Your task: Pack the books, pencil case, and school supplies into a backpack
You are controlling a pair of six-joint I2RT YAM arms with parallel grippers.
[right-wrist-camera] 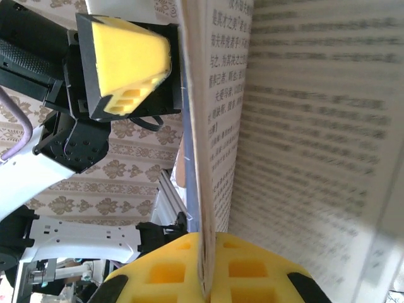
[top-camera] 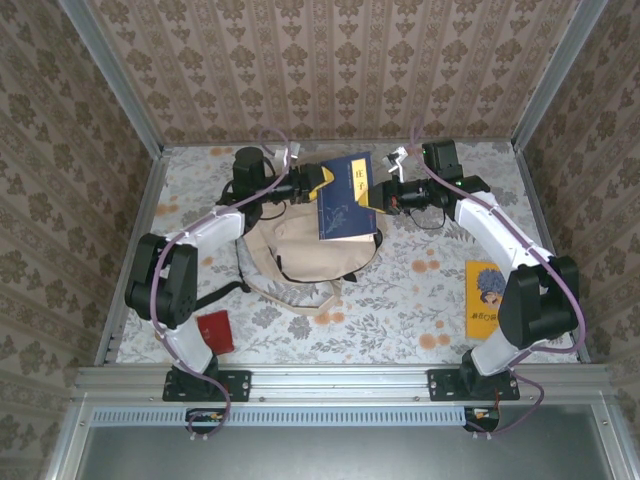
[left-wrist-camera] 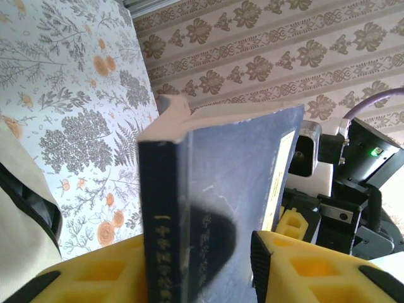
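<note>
At the near left of the table (top-camera: 400, 290) lies the small flat red item (top-camera: 215, 331). Farther in, the left gripper (top-camera: 322, 181) is closing on the spine side of a dark navy book (top-camera: 345, 197). The book has a pale title strip on its cover and cream page edges, and it is held up over the far part of the cream backpack (top-camera: 300, 250). The right gripper (top-camera: 383, 197) pinches the book's right side, pads closed on thin leaves, with printed pages showing beside them. At the near right a yellow book (top-camera: 485, 298) with a cartoon cover lies flat.
</note>
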